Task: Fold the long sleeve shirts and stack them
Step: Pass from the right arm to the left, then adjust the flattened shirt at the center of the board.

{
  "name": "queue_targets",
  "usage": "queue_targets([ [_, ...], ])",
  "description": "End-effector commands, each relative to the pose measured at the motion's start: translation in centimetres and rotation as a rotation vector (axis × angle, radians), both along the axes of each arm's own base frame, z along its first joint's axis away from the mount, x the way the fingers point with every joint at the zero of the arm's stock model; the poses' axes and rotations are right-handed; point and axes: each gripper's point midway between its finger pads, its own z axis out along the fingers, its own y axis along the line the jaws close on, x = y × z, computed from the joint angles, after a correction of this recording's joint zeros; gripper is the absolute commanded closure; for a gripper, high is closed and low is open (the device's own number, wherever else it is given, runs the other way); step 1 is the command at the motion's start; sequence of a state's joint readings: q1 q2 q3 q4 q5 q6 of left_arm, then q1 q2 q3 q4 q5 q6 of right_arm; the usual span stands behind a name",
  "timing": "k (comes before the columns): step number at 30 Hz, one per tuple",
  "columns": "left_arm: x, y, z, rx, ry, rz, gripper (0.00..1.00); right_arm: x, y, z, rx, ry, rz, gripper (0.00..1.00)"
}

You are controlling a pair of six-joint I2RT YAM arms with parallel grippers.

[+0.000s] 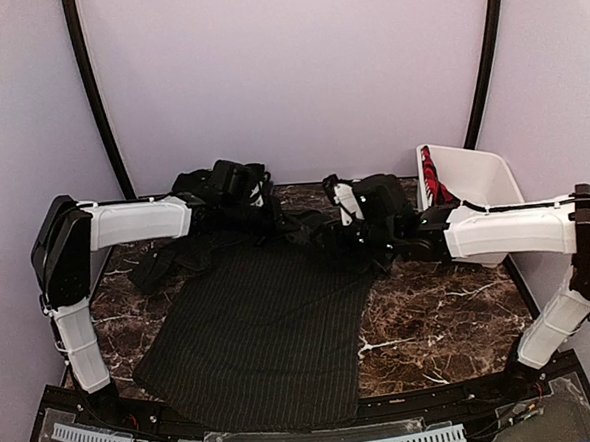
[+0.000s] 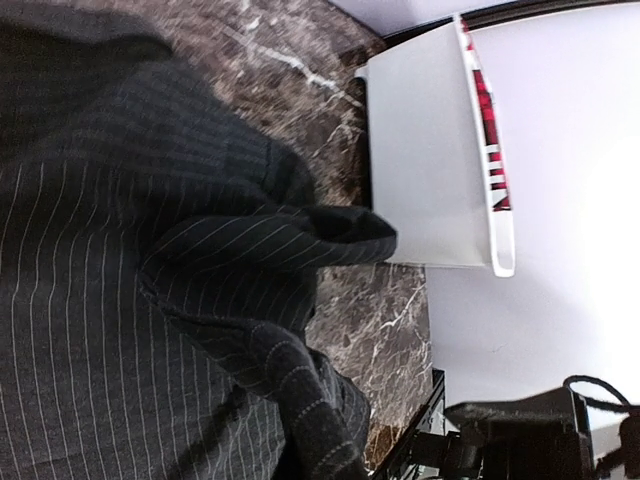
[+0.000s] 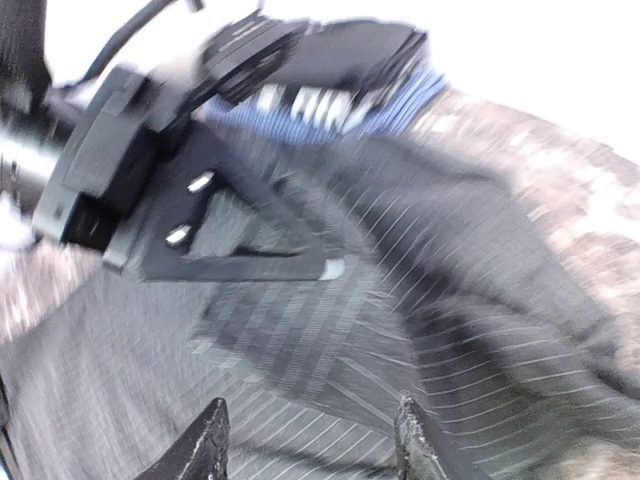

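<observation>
While the pinstriped shirt (image 1: pixel 262 333) lies spread on the marble table (image 1: pixel 451 312) left of the white basket (image 1: pixel 493 184), its far edge bunches up level with that basket. Just beside the basket, the right gripper (image 3: pixel 310 445) hangs over the rumpled cloth, jaws parted, grasping nothing. Farther left of the basket, the left gripper (image 1: pixel 245 194) is clenched, pinching the cloth.
</observation>
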State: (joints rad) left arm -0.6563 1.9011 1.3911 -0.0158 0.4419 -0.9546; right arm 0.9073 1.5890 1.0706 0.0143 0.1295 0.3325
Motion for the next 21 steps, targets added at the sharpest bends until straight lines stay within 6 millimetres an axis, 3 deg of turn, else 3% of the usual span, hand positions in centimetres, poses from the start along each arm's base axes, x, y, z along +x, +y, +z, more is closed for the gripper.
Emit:
queue_targets([
  [1,0.5,1.1,8.4,0.049,-0.259,-0.06,1.0,1.6,-4.8,0.9,0.003,0.029,-0.181,0.46],
  [6,1.0,2.9,12.4,0.112,-0.367,-0.013,1.0,3.3,-8.7,-0.3,0.011,0.075,-0.293,0.46],
  [14,1.6,8.3,18.7,0.138,-0.496,0.163,1.0,4.1,-10.9,-1.9,-0.014,0.099,-0.377,0.47],
  [18,2.0,11.1,19.7,0.168,-0.504,0.226,1.0,4.2,-11.2,-2.1,-0.009,0.104,-0.385,0.46],
  [21,1.9,12.5,19.0,0.185,-0.451,0.259,1.0,4.5,-11.1,-2.7,-0.017,0.117,-0.385,0.46],
])
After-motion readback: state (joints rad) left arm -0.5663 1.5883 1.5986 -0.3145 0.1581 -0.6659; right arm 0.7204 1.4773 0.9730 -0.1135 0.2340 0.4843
